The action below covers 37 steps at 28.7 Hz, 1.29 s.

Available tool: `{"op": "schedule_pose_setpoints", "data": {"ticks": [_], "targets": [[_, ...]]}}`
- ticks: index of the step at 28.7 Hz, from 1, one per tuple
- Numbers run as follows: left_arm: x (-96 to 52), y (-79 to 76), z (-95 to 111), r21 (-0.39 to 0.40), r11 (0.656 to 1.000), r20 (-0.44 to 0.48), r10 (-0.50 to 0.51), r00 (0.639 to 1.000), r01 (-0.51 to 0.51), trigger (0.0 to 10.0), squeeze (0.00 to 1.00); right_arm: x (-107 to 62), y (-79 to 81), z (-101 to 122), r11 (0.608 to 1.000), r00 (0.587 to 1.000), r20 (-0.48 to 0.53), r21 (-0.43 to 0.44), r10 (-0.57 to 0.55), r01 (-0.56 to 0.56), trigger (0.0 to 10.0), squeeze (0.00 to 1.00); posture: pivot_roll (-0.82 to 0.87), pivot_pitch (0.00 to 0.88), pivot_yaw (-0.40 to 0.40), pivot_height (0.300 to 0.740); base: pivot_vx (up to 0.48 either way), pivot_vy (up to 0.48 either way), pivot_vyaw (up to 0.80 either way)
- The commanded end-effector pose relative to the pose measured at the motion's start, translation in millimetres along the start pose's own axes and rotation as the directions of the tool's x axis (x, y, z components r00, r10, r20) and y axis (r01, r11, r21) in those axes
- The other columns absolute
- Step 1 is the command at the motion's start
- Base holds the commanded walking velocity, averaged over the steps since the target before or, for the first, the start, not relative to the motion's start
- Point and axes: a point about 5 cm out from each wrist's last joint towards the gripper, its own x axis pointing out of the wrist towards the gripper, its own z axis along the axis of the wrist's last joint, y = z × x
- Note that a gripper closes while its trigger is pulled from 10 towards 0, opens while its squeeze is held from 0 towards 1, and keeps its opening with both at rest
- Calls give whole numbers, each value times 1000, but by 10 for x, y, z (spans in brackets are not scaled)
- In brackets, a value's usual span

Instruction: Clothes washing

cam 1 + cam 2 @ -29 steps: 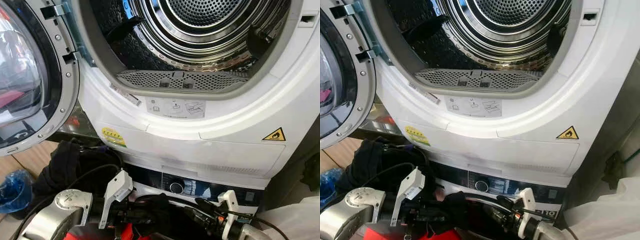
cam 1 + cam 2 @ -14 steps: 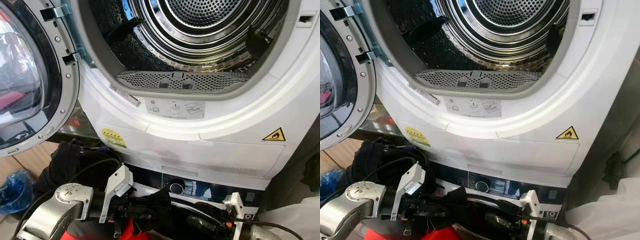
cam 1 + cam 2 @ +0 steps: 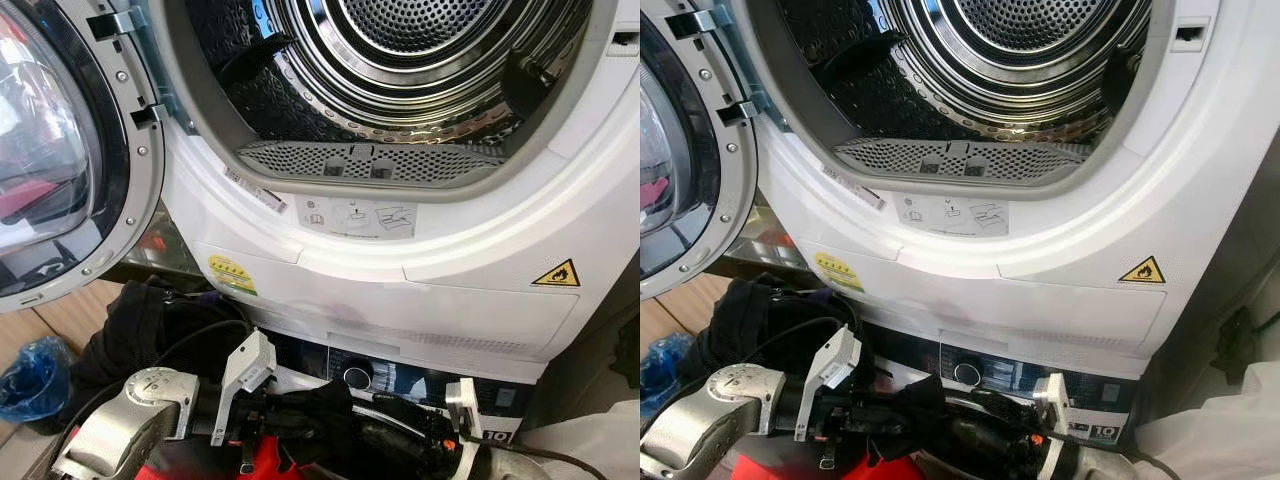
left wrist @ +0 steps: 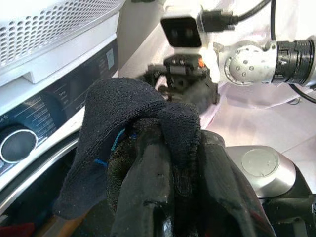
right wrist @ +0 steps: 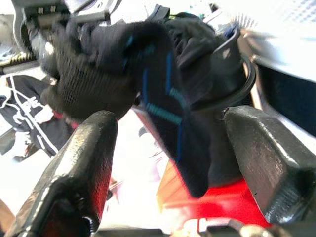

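Note:
My left gripper [image 4: 168,197] is shut on a black sock with blue stitching [image 4: 133,123], low in front of the lower machine's control panel [image 3: 400,380]. The same sock [image 5: 148,84] hangs between the two spread fingers of my right gripper [image 5: 168,163], which is open and faces it from the right; whether the fingers touch it I cannot tell. In the head views both grippers meet around the dark bundle [image 3: 320,405] near the bottom edge. Above, the upper machine's steel drum [image 3: 430,60] stands open, its round door [image 3: 50,170] swung out to the left.
A heap of black clothes [image 3: 140,330] lies on the floor at the left, beside a blue bag [image 3: 30,375]. Something red [image 3: 265,465] sits under the grippers. A white plastic bag [image 3: 590,445] is at the right. The control knob [image 3: 356,378] is just behind the grippers.
The left gripper with the sock has crept a little to the right, toward the right gripper. The right wrist has moved up. The camera has shifted slightly.

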Motion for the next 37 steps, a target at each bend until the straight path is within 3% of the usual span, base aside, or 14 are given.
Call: {"op": "schedule_pose_setpoints", "data": {"ticks": [1, 8, 20, 29, 37], "targets": [[-17, 10, 4, -2, 1000, -8, -1, 1000, 1, 10000, 0, 37, 47, 27, 999, 999, -11, -15, 42, -42, 10000, 0, -65, 0, 157, 740, 0, 0, 0], [3, -11, -54, -11, 1000, -18, -17, 1000, 16, 10000, 0, 29, 140, 31, 996, 996, -20, -2, 89, -89, 10000, 0, -82, 0, 149, 740, 0, 0, 0], [156, -27, -92, 3, 999, -25, -50, 998, 51, 10000, 0, 232, 304, 32, 985, 983, -63, -11, 174, -175, 10000, 0, -87, 0, 143, 740, 0, 0, 0], [280, 151, -65, 116, 988, -10, 107, 994, -105, 10000, 0, 249, 351, 11, 983, 980, -79, 2, 184, -185, 10000, 0, -91, 0, 141, 740, 0, 0, 0], [393, 117, -52, 127, 989, 18, 78, 997, -80, 10000, 0, 322, 318, 2, 989, 985, -88, 7, 148, -148, 10000, 0, -88, 0, 140, 740, 0, 0, 0]]}}
